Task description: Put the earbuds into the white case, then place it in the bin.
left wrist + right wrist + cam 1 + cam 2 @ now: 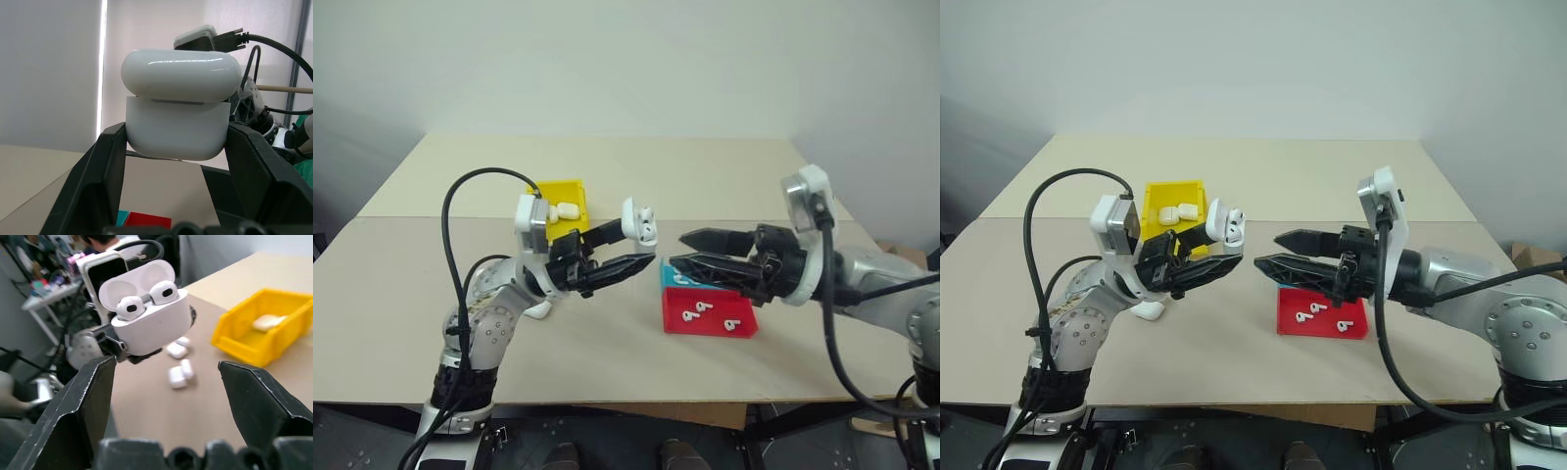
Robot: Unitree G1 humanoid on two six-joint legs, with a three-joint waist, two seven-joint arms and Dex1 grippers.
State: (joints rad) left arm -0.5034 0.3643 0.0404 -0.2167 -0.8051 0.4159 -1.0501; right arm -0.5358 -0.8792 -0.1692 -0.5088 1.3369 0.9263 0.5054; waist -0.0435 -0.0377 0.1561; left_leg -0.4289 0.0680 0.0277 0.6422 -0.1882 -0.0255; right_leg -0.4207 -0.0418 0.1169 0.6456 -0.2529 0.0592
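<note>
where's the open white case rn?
The white case is held up off the table in the left tool, lid open with two earbuds seated, between the yellow bin and the open right tool.

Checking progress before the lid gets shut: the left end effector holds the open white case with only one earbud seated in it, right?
Not quite. The left end effector holds the open white case, but two earbuds sit in it, as the right wrist view shows.

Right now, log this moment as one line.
left gripper: shut on open case | earbuds: both seated | right gripper: open, empty | bin: holds cases
</note>
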